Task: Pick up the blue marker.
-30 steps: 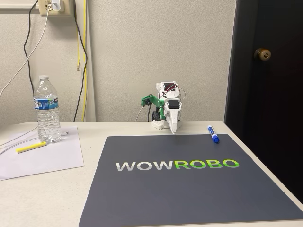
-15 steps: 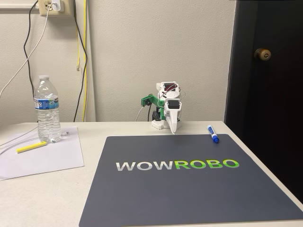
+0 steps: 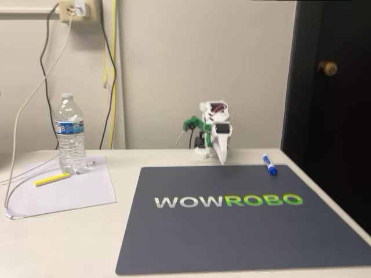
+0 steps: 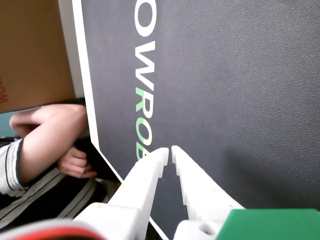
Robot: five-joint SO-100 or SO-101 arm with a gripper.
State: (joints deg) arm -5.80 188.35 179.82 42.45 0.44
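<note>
Blue-capped short white marker (image 3: pixel 269 164) is lying flat at the far right corner of the dark grey rubbery mat (image 3: pixel 243 231), right of centre in the fixed view, nothing touching it. Just left of it, at the mat's back edge, the little white and green robot arm (image 3: pixel 212 134) is folded up, its white two-finger gripper (image 3: pixel 222 160) pointing down, well apart from the marker. In the wrist view the gripper (image 4: pixel 168 153) fingers are practically together, only a sliver of a gap, nothing between them, above the mat's "WOWROBO" lettering (image 4: pixel 143 75). Person's folded forearms (image 4: pixel 55 140) sit at the left of that view. Over at the left of the fixed view: clear plastic water bottle (image 3: pixel 71 134), yellow highlighter pen (image 3: pixel 51 179) on a white paper sheet (image 3: pixel 69 194).
</note>
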